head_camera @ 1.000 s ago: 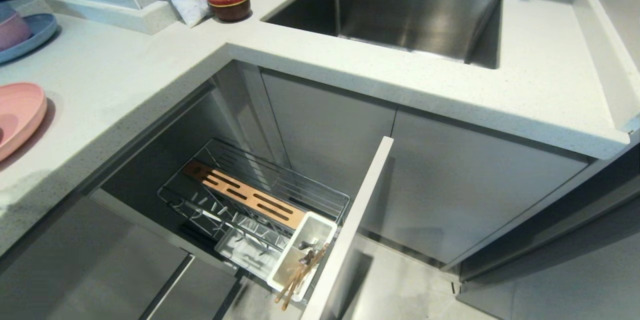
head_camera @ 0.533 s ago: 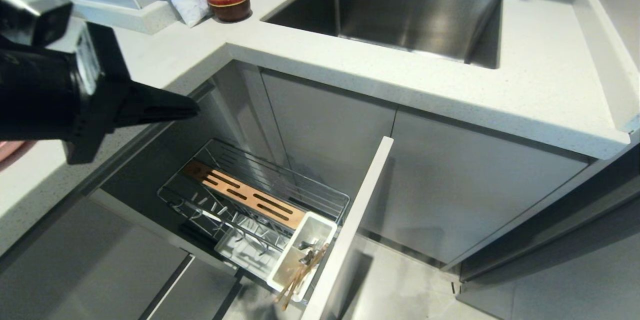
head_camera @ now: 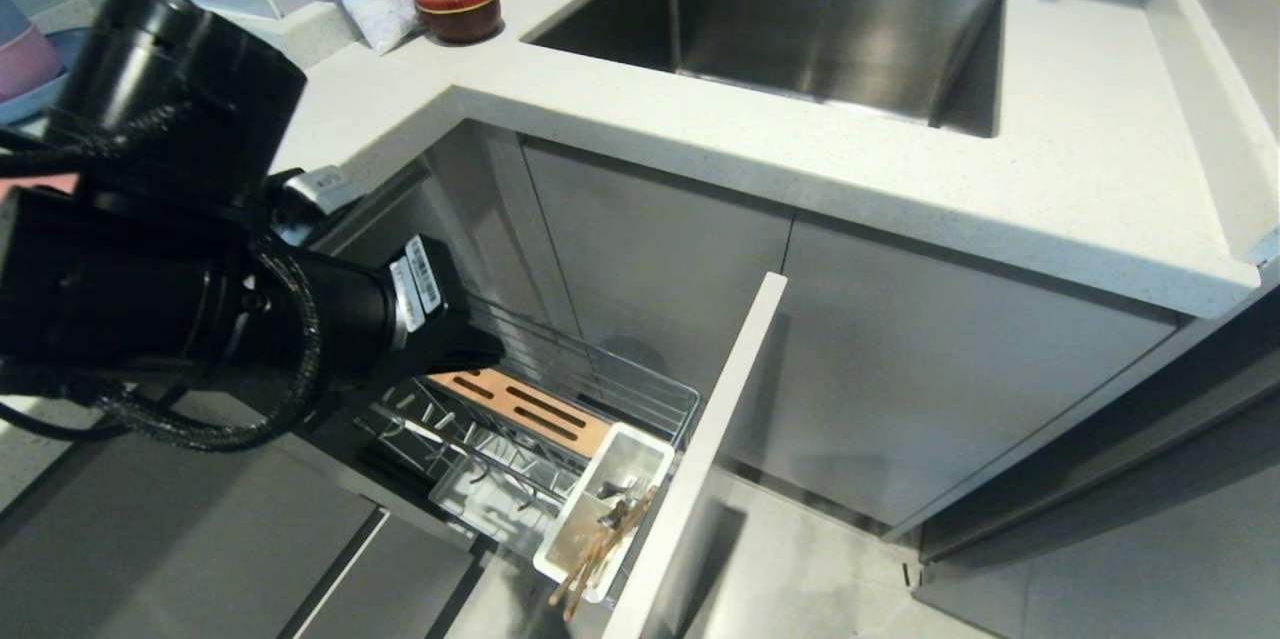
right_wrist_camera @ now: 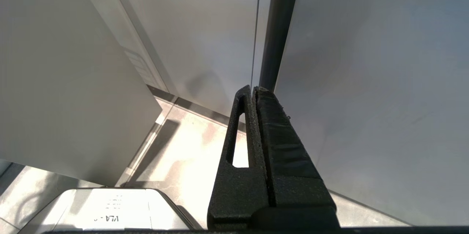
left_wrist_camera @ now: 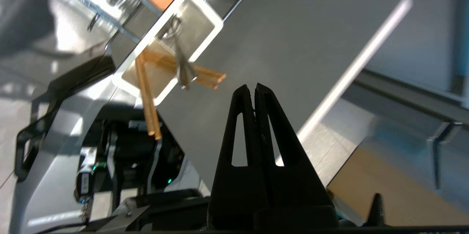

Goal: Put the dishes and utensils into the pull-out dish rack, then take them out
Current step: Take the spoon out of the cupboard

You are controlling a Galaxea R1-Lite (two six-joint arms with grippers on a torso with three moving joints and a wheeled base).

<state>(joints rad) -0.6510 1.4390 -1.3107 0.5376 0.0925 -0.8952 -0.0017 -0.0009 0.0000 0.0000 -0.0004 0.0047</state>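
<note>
Pull-out chrome wire dish rack [head_camera: 560, 389] stands open below the white stone counter [head_camera: 700, 129], no dishes slotted. White plastic cutlery tray [head_camera: 600, 509] at its near end holds wooden chopsticks [head_camera: 598, 551] and metal cutlery. Left gripper [left_wrist_camera: 254, 88], closed and empty, hangs above the rack; plate and bowl apparently remain.

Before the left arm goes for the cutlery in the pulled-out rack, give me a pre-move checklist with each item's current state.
1. Dish rack pulled out: ok.
2. Chopsticks in the white cutlery tray, ends sticking out: ok.
3. Fork or spoon reachable: cannot tell; only some metal handles show.
4. Left gripper empty: ok.
5. Left gripper open for a grasp: not ok, shut.
6. Right gripper clear of the rack, by the cabinet fronts: ok.
</note>
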